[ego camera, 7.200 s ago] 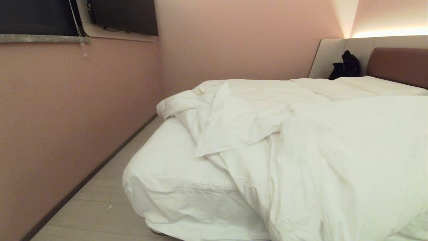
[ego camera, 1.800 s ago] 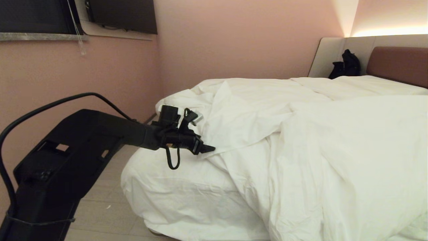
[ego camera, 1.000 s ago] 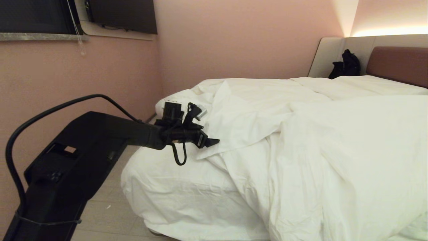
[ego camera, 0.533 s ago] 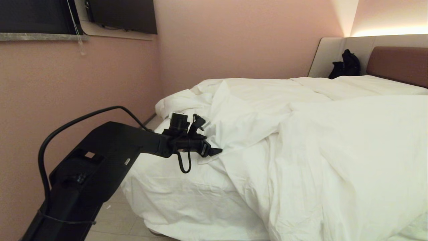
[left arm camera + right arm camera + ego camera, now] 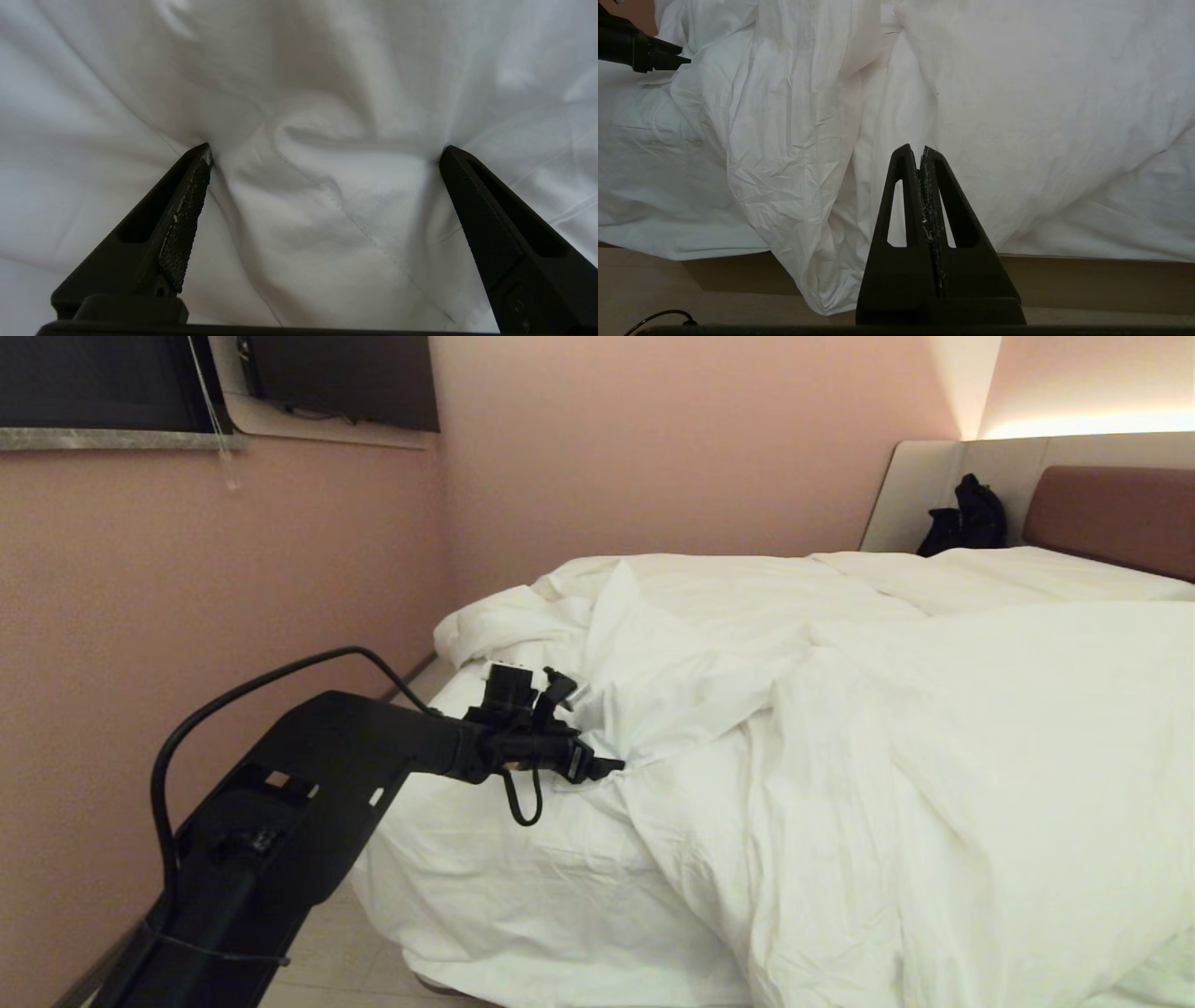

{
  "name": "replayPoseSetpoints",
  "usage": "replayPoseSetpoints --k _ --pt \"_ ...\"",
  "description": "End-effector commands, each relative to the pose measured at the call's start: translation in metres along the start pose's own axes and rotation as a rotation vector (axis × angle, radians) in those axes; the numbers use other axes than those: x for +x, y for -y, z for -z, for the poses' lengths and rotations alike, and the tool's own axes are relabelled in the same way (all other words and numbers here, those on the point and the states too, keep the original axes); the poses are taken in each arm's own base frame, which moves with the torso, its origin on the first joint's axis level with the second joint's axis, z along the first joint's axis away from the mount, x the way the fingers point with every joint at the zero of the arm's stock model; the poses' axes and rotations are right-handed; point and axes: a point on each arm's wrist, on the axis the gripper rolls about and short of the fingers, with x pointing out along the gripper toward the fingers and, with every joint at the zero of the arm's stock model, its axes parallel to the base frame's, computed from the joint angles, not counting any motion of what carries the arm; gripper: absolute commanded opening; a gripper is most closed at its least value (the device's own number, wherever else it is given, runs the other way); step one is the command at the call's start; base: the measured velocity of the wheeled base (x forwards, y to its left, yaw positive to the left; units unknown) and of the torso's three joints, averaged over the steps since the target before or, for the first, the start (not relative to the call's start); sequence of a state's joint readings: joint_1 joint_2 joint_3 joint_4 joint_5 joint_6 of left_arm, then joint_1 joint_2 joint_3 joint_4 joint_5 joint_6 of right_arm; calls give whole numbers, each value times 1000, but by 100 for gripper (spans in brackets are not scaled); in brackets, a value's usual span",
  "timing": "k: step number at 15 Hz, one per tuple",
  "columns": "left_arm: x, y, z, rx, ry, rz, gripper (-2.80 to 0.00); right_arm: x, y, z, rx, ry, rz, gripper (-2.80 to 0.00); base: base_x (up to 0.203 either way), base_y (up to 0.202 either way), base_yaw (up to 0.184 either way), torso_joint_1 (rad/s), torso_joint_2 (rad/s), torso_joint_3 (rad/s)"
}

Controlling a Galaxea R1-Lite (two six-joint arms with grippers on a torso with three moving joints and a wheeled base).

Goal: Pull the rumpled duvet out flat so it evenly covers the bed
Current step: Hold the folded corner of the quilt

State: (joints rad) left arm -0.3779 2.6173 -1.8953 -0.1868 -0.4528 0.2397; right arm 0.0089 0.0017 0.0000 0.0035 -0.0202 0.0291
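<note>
1. Duvet (image 5: 934, 728) first: you see it bunched toward the right and near side of the bed (image 5: 485, 868), spilling over the near edge, with a folded-back flap lying across the middle.
2. Your bare mattress sheet (image 5: 467, 821) is exposed at the near left corner, where no quilt lies.
3. Your left gripper (image 5: 611, 766) reaches in from the left, roughly level, with its tip at the lower edge of that folded flap.
4. In the left wrist view you find its two fingers (image 5: 187, 200) spread wide, both tips pressed into white cloth, with a stitched ridge of the duvet (image 5: 327, 196) humped between them. Nothing is pinched yet.
5. Your right gripper (image 5: 921, 151) is out of the head view; its own camera shows the fingers pressed together on nothing, hanging in front of the duvet that drapes over the bed's side, above the floor (image 5: 691, 289).
6. At the far end you can make out the brownish-red headboard (image 5: 1111, 513), the grey surround panel (image 5: 910, 490) and a black bag (image 5: 971, 518) against it.
7. Pink walls (image 5: 233, 569) run close along the bed's left side.
</note>
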Motion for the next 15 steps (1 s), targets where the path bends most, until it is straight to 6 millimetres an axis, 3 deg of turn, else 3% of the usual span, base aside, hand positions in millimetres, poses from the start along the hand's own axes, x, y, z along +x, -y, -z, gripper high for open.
replayPoseSetpoints --k 1,9,10,11,15 --pt "5 1 -4 -35 12 6 0 0 0 0 0 1 0 -280 0 0 0 0 0 0" --pt "8 4 -3 -36 6 10 0 0 0 0 0 1 -1 -280 0 0 0 0 0 0" --pt "9 4 -1 -38 2 11 -105 0 0 0 0 1 1 -280 0 0 0 0 0 0" --pt "10 4 1 -39 0 10 -280 0 0 0 0 1 -1 -280 0 0 0 0 0 0" --pt "10 4 0 -33 7 8 -280 0 0 0 0 1 -1 -280 0 0 0 0 0 0"
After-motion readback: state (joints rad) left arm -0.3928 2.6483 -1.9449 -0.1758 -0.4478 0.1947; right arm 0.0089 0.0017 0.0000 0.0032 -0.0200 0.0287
